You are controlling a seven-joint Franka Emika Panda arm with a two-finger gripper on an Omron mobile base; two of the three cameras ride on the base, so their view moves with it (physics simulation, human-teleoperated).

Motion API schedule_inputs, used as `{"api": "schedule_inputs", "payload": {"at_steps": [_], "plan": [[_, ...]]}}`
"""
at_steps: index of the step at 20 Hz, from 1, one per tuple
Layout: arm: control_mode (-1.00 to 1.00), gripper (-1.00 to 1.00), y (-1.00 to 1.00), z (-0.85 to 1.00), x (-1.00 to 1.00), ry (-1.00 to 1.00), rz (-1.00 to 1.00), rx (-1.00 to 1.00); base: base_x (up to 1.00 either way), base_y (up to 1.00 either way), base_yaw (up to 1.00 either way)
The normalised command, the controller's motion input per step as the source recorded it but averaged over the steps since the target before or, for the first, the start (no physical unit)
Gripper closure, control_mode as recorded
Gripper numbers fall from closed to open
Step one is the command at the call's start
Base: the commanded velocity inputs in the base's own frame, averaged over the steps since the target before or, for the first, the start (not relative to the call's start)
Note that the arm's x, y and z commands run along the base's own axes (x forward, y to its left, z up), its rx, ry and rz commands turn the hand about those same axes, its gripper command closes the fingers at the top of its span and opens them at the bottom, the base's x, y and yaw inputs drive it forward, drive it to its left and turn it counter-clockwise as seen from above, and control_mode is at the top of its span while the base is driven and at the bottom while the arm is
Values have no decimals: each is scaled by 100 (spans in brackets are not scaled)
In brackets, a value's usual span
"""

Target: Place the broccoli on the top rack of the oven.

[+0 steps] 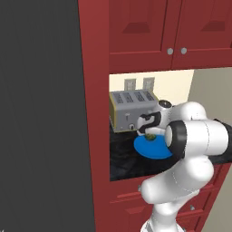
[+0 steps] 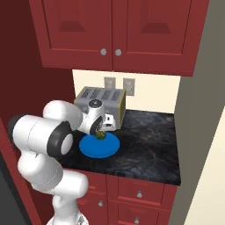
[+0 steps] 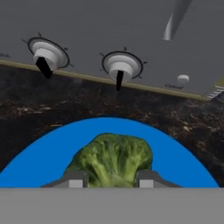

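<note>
One broccoli (image 3: 113,159) floret sits on a blue plate (image 3: 39,157), its bumpy green head between the two fingertips (image 3: 75,178) of the gripper (image 3: 111,180); whether the pads press it or merely flank it I cannot tell. The plate lies on a dark speckled counter (image 2: 149,140). Just behind stands a silver toaster (image 1: 129,108) with two white knobs (image 3: 47,54), below red cabinets (image 2: 114,30).
</note>
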Motion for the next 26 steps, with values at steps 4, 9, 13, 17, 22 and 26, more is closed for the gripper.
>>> {"api": "schedule_inputs", "payload": {"at_steps": [4, 9, 13, 17, 22, 26], "plan": [[-100, 100, 0, 15, -39, -13, 0, 0, 0, 0, 0], [-100, 100, 6, 69, -56, -3, -7, -2, 0, 0, 0], [-100, 100, 1, 100, -56, 1, -7, 0, 0, 0, 0], [-100, 100, 18, 95, -79, 0, -8, 14, 0, 0, 0], [-100, 100, 56, 75, -96, -10, -3, 1, 0, 0, 0], [-100, 100, 14, 74, -100, -2, -4, -4, 0, 0, 0]]}}
